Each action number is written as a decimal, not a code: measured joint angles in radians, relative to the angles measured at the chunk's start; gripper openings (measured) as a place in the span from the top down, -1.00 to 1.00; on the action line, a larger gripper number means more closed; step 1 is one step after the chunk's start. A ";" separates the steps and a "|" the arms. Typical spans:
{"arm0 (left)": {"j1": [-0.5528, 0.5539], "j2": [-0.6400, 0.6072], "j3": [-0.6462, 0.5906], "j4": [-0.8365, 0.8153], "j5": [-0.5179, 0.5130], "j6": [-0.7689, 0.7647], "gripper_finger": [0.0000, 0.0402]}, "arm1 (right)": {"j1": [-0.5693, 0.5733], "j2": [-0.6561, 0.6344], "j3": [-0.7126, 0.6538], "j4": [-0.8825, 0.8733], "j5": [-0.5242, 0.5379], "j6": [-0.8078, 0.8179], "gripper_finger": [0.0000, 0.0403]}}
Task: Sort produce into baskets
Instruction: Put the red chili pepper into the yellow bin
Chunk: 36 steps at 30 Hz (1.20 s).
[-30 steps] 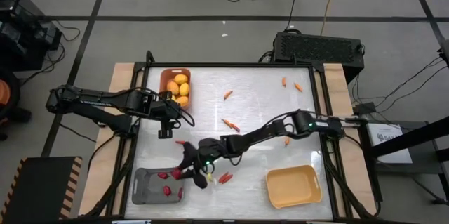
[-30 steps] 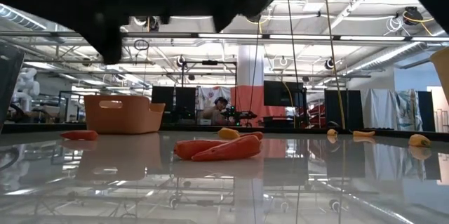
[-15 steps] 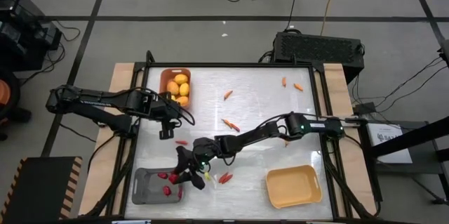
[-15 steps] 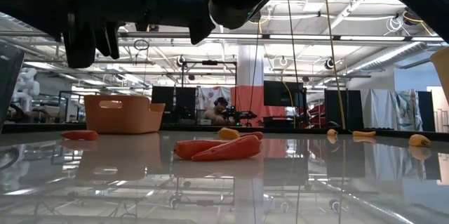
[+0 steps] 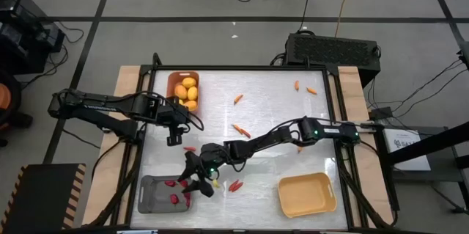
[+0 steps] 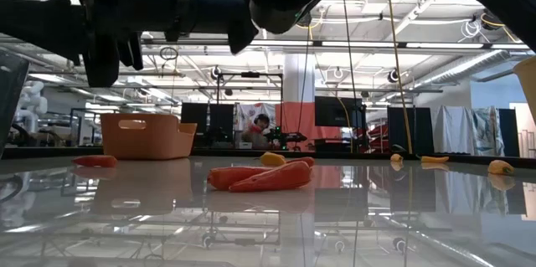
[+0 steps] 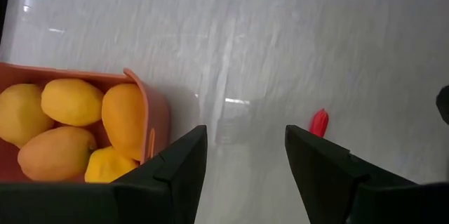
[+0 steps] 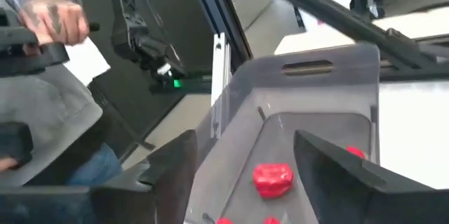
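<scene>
My right gripper [image 5: 192, 181] is open and empty above the right edge of the grey basket [image 5: 150, 197]; in its wrist view [image 8: 242, 147] the fingers stand apart over red chillies [image 8: 272, 177] lying in that basket. My left gripper [image 5: 172, 137] is open and empty above the table, just near of the orange-brown basket [image 5: 171, 80] of mangoes [image 7: 70, 101]. Loose chillies lie on the table [image 5: 234, 185] [image 5: 189, 148], one ahead of my left gripper [image 7: 319, 121]. Orange chillies [image 5: 242, 130] [image 5: 238, 98] [image 5: 311, 91] lie scattered. The yellow basket [image 5: 306, 194] stands near right.
In the low view two chillies [image 6: 260, 177] lie close by, another [image 6: 95, 161] at the left, with the orange-brown basket [image 6: 146, 136] behind. A person's hand [image 8: 52, 17] holding a controller shows beyond the table's edge in the right wrist view.
My right gripper has gone a little toward the table's left edge, coming over the grey basket's right edge.
</scene>
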 joint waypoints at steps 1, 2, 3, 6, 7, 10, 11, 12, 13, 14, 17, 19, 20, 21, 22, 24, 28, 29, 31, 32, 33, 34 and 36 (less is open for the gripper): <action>0.000 0.000 0.000 0.000 0.000 -0.005 0.00 | -0.002 -0.009 0.000 -0.028 -0.002 -0.012 -0.15; 0.000 0.000 0.000 0.000 0.000 -0.006 0.00 | -0.004 -0.021 0.000 -0.071 -0.002 -0.024 -0.15; 0.000 0.000 0.000 0.000 0.000 -0.006 0.00 | -0.008 -0.033 0.000 -0.118 -0.002 -0.028 -0.15; 0.000 0.000 0.000 -0.001 0.000 -0.006 0.00 | -0.022 -0.098 0.000 -0.329 -0.001 -0.005 -0.12; 0.000 0.000 0.000 -0.001 0.000 -0.006 0.00 | -0.028 -0.121 0.000 -0.403 -0.002 0.000 -0.10; 0.000 0.000 0.000 0.000 0.000 -0.014 0.00 | -0.044 -0.188 0.000 -0.647 -0.001 -0.012 -0.06; 0.000 0.000 0.000 0.000 0.000 -0.030 0.00 | -0.051 -0.209 0.000 -0.716 -0.001 -0.025 -0.04; 0.000 0.000 0.000 0.001 0.000 -0.042 0.00 | -0.057 -0.231 0.000 -0.790 0.000 -0.040 -0.03; 0.000 0.000 0.000 0.003 0.000 -0.059 0.00 | -0.063 -0.252 0.000 -0.863 0.002 -0.057 -0.02; 0.000 0.000 0.000 0.007 0.000 -0.075 0.00 | -0.070 -0.274 0.000 -0.927 0.002 -0.075 0.00; -0.002 0.001 0.000 0.018 0.000 -0.104 0.00 | -0.088 -0.338 0.000 -1.164 0.010 -0.152 0.03; -0.003 0.001 0.000 0.026 0.001 -0.125 0.00 | -0.100 -0.367 0.000 -1.316 0.027 -0.198 0.05; -0.004 0.001 0.000 0.033 0.002 -0.140 0.00 | -0.103 -0.382 0.000 -1.401 0.055 -0.219 0.07; -0.007 0.001 0.000 0.044 0.005 -0.164 0.00 | -0.106 -0.395 0.000 -1.483 0.090 -0.239 0.08; -0.007 0.001 0.000 0.063 0.006 -0.190 0.00 | -0.107 -0.405 0.000 -1.553 0.125 -0.262 0.10; -0.008 0.001 0.000 0.126 0.008 -0.238 0.00 | -0.107 -0.429 -0.001 -1.687 0.186 -0.308 0.14; -0.017 0.020 0.000 0.287 0.011 -0.330 0.00 | -0.106 -0.510 -0.120 -1.772 0.216 -0.344 0.21; -0.020 0.031 0.000 0.332 0.011 -0.352 0.00 | -0.105 -0.541 -0.172 -1.764 0.216 -0.346 0.22; -0.030 0.063 0.000 0.426 0.011 -0.392 0.00 | -0.105 -0.619 -0.298 -1.724 0.216 -0.346 0.25; -0.038 0.082 0.000 0.462 0.011 -0.409 0.00 | -0.106 -0.665 -0.369 -1.694 0.216 -0.345 0.27; -0.049 0.105 0.000 0.497 0.012 -0.429 0.00 | -0.106 -0.715 -0.442 -1.651 0.216 -0.337 0.28; -0.060 0.131 0.000 0.540 0.016 -0.448 0.00 | -0.106 -0.762 -0.516 -1.599 0.215 -0.325 0.29; -0.092 0.189 0.000 0.621 0.035 -0.477 0.00 | -0.105 -0.861 -0.654 -1.504 0.214 -0.288 0.32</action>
